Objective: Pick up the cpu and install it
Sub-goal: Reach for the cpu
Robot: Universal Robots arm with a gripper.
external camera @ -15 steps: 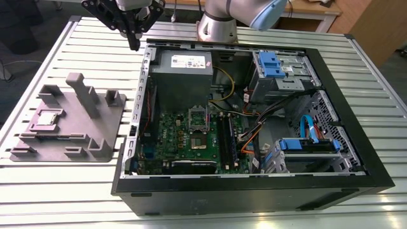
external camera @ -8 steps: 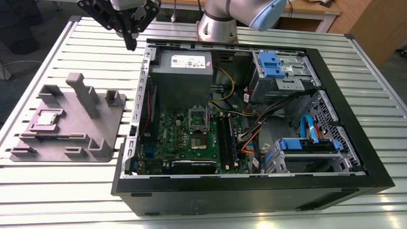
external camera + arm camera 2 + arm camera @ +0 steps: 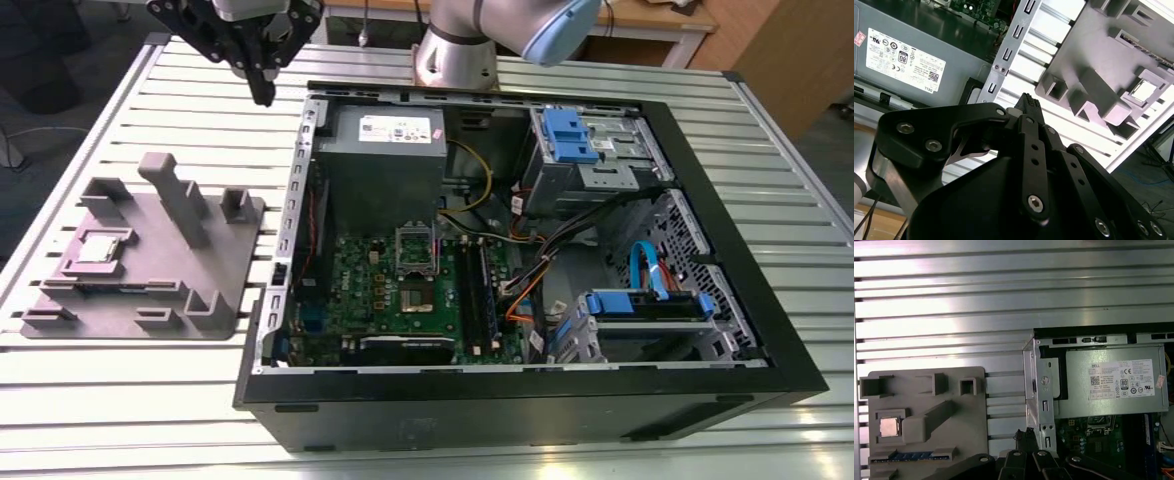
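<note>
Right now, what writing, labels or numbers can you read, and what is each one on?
White label on the grey power supply: rows of print and marks, too small to read surely.
Small red sticker at that label's edge: too small to read.
Green motherboard: markings too small to read.
Cpu on the grey tray: no readable text.

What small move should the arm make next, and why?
Probably travel toward the exterior view's left, over the grey moulded fixture tray. The small silvery square cpu lies in its recess, untouched, while the black gripper hangs shut and empty by the open black computer case's corner.
</note>
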